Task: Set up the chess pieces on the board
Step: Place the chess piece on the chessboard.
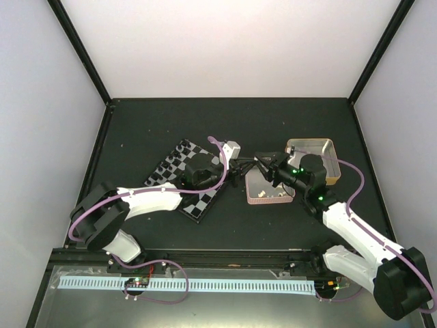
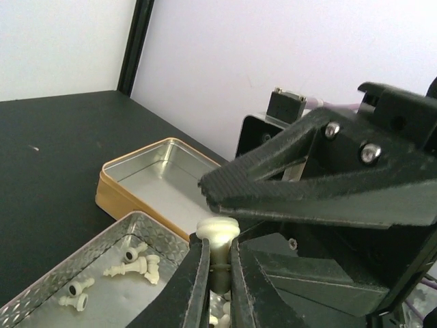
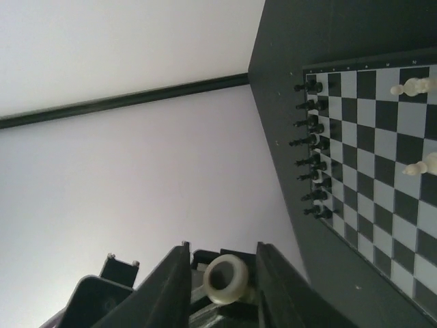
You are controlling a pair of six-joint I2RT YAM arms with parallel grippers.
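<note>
Left wrist: few cream pcs (image 2: 136, 265) in near tin (image 2: 82, 256), gold tin (image 2: 126, 203) beside

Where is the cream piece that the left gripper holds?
Left wrist view, bottom centre: the cream chess piece is pinched in the left gripper, at the right gripper's tip, beside the pink tin.

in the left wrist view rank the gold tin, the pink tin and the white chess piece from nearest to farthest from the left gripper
1. white chess piece, pinched in the left gripper
2. pink tin, just below, holding loose pieces
3. gold tin, beyond the pink tin
</note>
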